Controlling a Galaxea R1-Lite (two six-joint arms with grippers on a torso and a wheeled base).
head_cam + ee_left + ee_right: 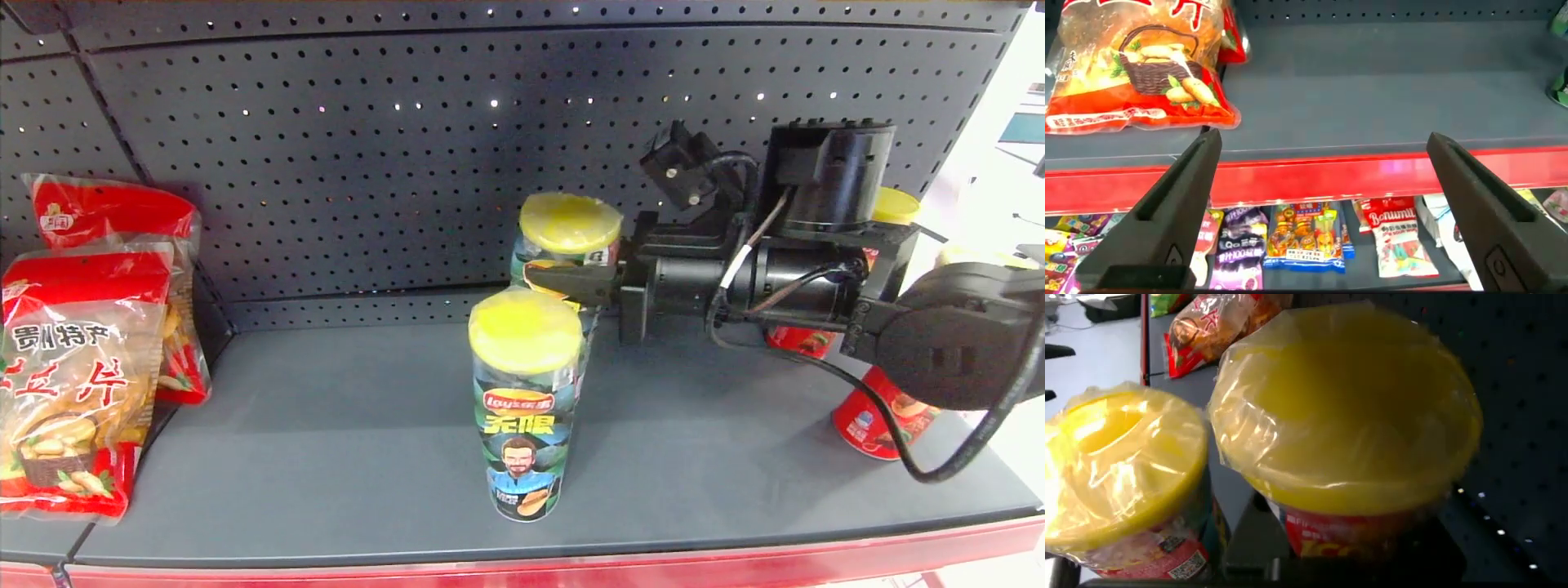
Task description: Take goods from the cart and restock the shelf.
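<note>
A chip can with a yellow lid (pixel 570 224) is held at the back of the grey shelf (pixel 326 425). My right gripper (pixel 563 282) comes in from the right and is shut on this can just below the lid. In the right wrist view the held can (pixel 1347 433) is very close, with a second yellow-lidded can (pixel 1123 474) beside it. That second can (pixel 526 400) stands upright just in front of the held one. My left gripper (pixel 1323 139) hangs open with nothing in it, in front of the shelf's red front edge (pixel 1331 175).
Red snack bags (pixel 73 359) lean at the shelf's left end. Red cans (pixel 878 416) stand at the right, under and behind my right arm. The pegboard back wall (pixel 408 163) is close behind the held can. A lower shelf holds several packets (pixel 1306 237).
</note>
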